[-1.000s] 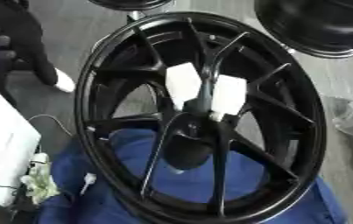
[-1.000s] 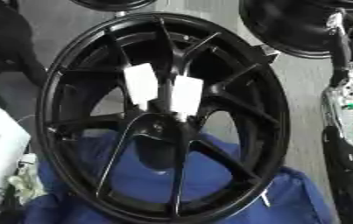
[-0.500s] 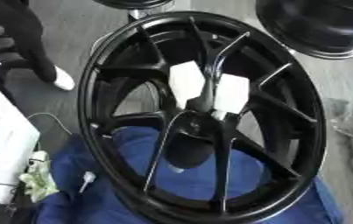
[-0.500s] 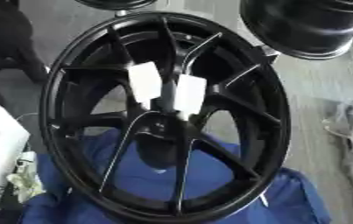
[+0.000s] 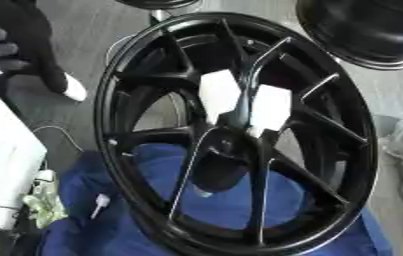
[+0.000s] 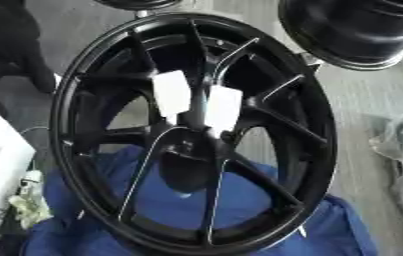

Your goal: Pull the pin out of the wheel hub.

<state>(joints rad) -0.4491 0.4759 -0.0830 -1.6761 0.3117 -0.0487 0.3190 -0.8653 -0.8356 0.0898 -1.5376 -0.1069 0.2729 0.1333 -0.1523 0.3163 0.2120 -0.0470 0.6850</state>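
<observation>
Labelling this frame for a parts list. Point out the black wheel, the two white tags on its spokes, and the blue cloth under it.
black wheel [image 5: 355,150]: left eye view, on its right rim.
white tags [image 5: 218,90]: left eye view, middle of the left tag.
blue cloth [image 6: 336,230]: right eye view, bare fold at lower right.

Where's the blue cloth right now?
In both eye views, the blue cloth lies at the bottom centre, under the lower part of the black wheel and showing between its spokes.
</observation>
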